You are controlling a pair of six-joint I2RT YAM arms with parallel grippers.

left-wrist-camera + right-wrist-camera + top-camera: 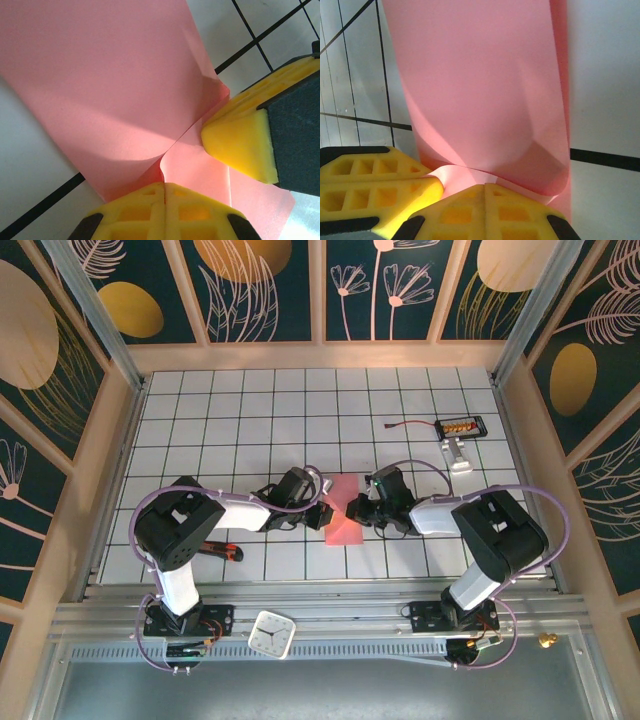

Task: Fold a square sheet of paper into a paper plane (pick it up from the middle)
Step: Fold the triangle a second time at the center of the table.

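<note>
**Figure.** Two grippers clamped on a thin salmon-pink paper sheet (343, 525) lying on the white gridded table (250, 420).

The left gripper (320, 508), its yellow fingers (145, 205) pressed together, pinches the sheet's 9 o'clock edge. The right gripper (353, 508), likewise closed, pinches the 3 o'clock edge. The sheet sits just toward 6 o'clock from the table's centre, curved and creased near the fingertips.

Top view: bright, even overhead light, sharp throughout, with short soft shadows on the table (400, 410). Wrist views: broad soft-edged shadows cross the square sheet of paper (100, 75), and the nearest surfaces are slightly out of focus.
</note>
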